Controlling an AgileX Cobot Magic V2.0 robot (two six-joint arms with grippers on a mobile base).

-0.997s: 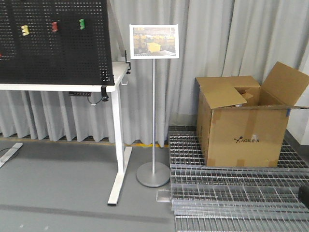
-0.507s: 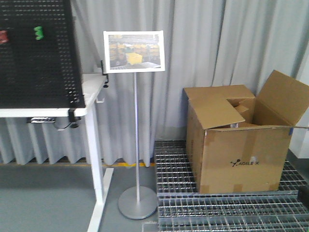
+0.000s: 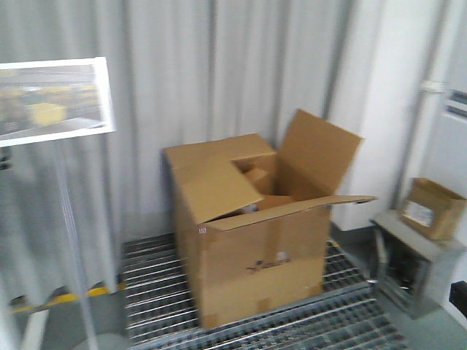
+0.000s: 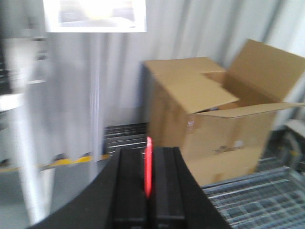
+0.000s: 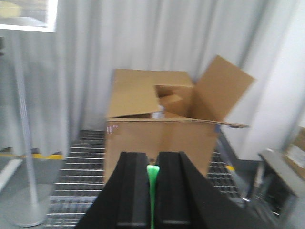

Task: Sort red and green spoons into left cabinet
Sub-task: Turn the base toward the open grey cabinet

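In the left wrist view my left gripper [image 4: 148, 151] is shut on the red spoon [image 4: 148, 167], which stands edge-on between the black fingers and pokes a little past their tips. In the right wrist view the green spoon [image 5: 152, 179] is pinched the same way by my right gripper [image 5: 152, 155], its end level with the fingertips. Only the right gripper shows in the front view. The left cabinet is out of view.
An open cardboard box [image 3: 248, 226] sits on metal floor grating [image 3: 153, 284] against grey curtains. A sign on a thin pole [image 3: 51, 98] stands at the left. At the right a smaller box [image 3: 432, 206] rests on a low grey unit [image 3: 412, 266].
The front view has swung to the right: the pegboard table has left the frame, the sign has slid to the left edge, and the box now sits centre with a grey unit appearing at right.
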